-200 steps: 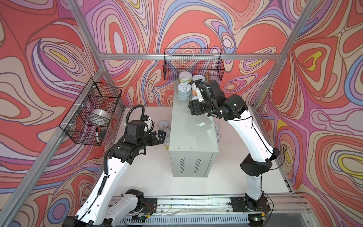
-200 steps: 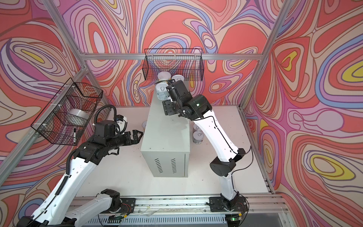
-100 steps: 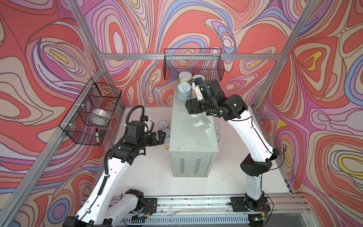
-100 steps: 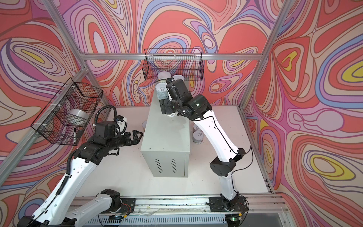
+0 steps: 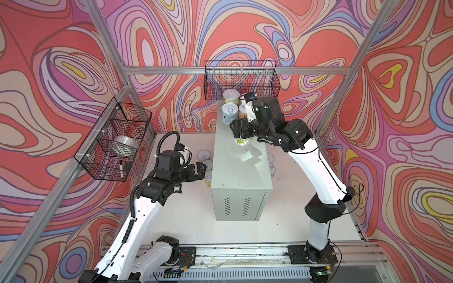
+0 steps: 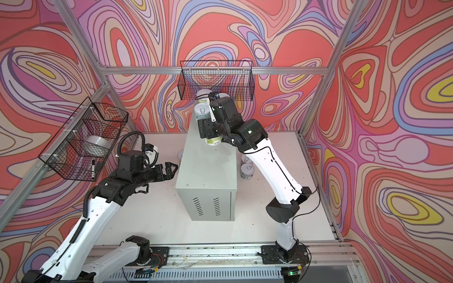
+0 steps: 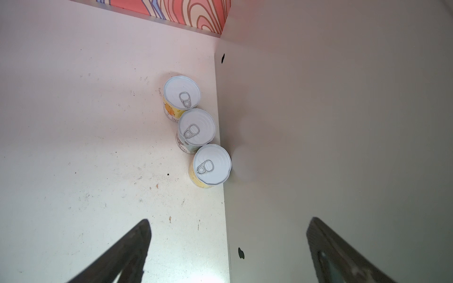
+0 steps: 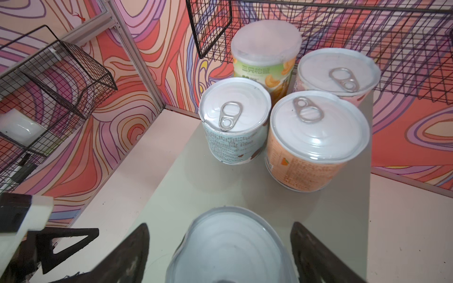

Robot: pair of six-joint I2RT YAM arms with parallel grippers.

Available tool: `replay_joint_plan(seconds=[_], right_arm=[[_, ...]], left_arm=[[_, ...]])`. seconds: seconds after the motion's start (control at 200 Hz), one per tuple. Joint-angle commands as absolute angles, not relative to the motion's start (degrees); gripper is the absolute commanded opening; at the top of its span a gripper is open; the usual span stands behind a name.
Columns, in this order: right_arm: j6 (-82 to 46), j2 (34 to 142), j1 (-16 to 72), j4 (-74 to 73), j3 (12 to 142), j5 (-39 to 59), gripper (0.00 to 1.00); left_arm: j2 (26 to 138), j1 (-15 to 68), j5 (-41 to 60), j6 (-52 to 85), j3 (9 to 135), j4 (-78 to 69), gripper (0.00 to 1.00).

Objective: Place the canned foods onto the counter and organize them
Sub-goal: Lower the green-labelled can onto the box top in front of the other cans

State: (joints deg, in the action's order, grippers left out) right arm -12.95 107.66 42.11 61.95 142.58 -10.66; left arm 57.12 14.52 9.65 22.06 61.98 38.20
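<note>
Setting a green-labelled tin [image 5: 242, 141] on the grey metal cabinet [image 5: 241, 171], the right gripper [image 8: 219, 225] straddles it, jaws spread and released, before four tins [image 8: 234, 117] at the cabinet's rear. Next, likely: the left gripper [image 7: 229, 220], wide open beside the cabinet, drops onto one of three tins [image 7: 196, 127] on the desk [image 7: 85, 147] there.

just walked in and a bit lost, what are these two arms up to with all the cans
The right robot arm is moving cans from the table onto the grey cabinet. The right gripper sits over a green-labelled can standing on top, jaws open either side, not gripping. Four more cans are grouped at the back. The left gripper hovers open and empty by three cans on the table beside the cabinet; two more stand on its other side.
</note>
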Motion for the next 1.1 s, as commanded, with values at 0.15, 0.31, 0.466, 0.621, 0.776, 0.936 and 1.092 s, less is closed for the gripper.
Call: replay_joint_plan(seconds=[0.15,0.31,0.466,0.621,0.776,0.936,1.092], right_arm=[[-10.3,95.3,42.4,56.3,131.8,-9.4,0.86],[-9.8,91.6,42.4,56.3,125.7,-7.0,0.78],[-8.5,88.9,42.4,53.3,118.6,-5.4,0.76],[-6.6,88.2,42.4,50.4,114.5,-4.3,0.76],[-6.1,89.9,42.3,50.0,114.7,-4.8,0.76],[-6.4,92.3,41.7,50.0,116.0,-4.8,0.72],[-6.6,94.0,41.4,49.9,116.8,-4.8,0.67]], left_arm=[[58.0,14.0,9.1,21.0,63.3,37.7,1.0],[57.4,13.9,8.4,21.1,63.5,38.1,1.0],[57.2,14.0,8.6,21.4,63.1,37.9,1.0],[57.1,14.0,8.6,21.8,62.4,37.4,1.0],[57.3,14.0,8.6,21.9,62.3,37.2,0.99],[57.1,13.9,8.6,21.9,61.7,36.7,0.99],[56.8,14.0,8.4,22.0,61.1,36.7,0.99]])
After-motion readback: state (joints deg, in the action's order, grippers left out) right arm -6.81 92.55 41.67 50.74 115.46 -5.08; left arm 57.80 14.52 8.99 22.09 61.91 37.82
